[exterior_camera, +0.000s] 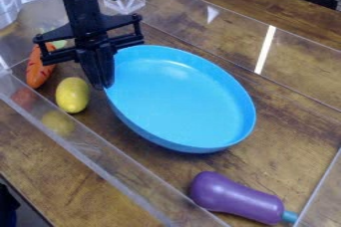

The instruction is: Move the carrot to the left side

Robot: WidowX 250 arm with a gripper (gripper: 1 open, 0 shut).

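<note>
The orange carrot (36, 69) lies at the left edge of the table, its upper part hidden behind the gripper's black crossbar. My gripper (100, 76) hangs from the top left, just right of the carrot and apart from it. Its jaws are shut, pinching the left rim of the blue plate (186, 102), which looks tipped up on that side. The yellow lemon (72, 94) sits below the carrot, close to the plate's left edge.
A purple eggplant (237, 199) lies at the front right. A clear low wall (80, 141) runs along the table's front and left edges. Bare wood shows behind and to the right of the plate.
</note>
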